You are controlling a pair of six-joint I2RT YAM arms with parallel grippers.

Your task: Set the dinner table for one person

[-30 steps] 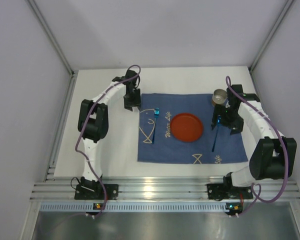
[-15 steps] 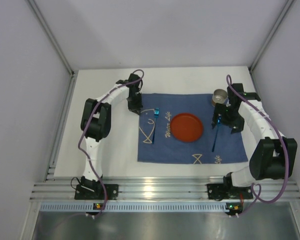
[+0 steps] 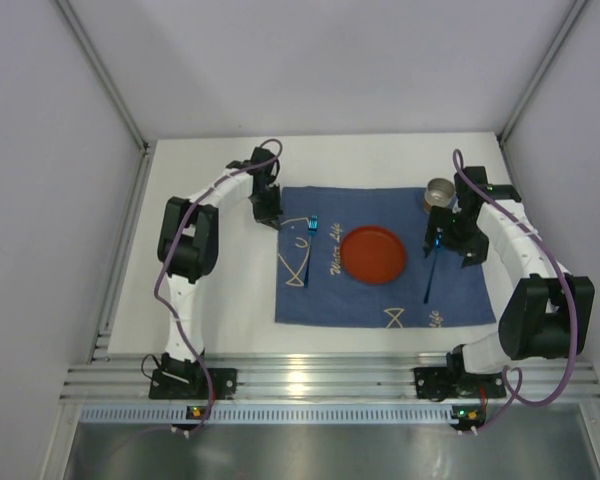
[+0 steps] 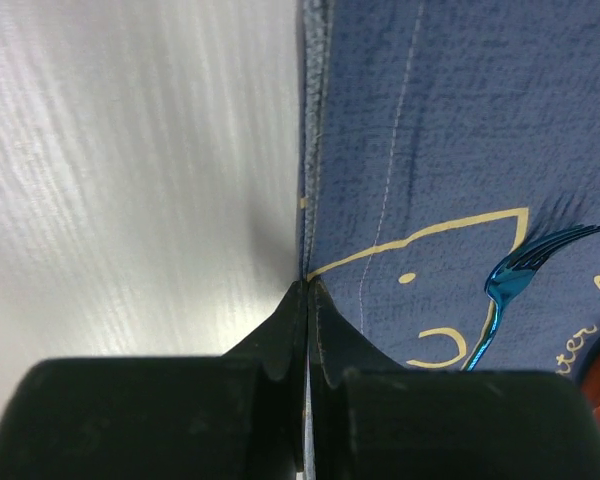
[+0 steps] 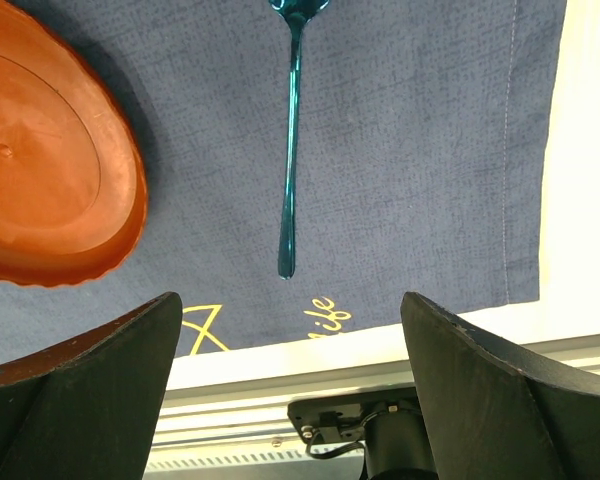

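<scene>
The white dinner table (image 3: 220, 300) carries a dark blue placemat (image 3: 380, 295) with fish drawings. On the mat lie a red plate (image 3: 373, 254), a blue fork (image 3: 314, 228) to its left and a blue spoon (image 3: 430, 275) to its right. My left gripper (image 3: 271, 222) is at the mat's far left edge, its jaws pressed together on the hem of the placemat (image 4: 460, 130); the fork (image 4: 510, 285) lies just right of it. My right gripper (image 5: 290, 300) hangs open above the spoon (image 5: 290, 150), with nothing between its fingers.
A metal cup (image 3: 440, 194) stands at the mat's far right corner, close to the right arm. A ridged aluminium rail (image 3: 320, 378) runs along the near edge. Grey walls enclose the table on three sides.
The left gripper's jaws have closed at the placemat's left edge, and the left arm shifted slightly. The right arm, plate, fork and spoon have stayed put.
</scene>
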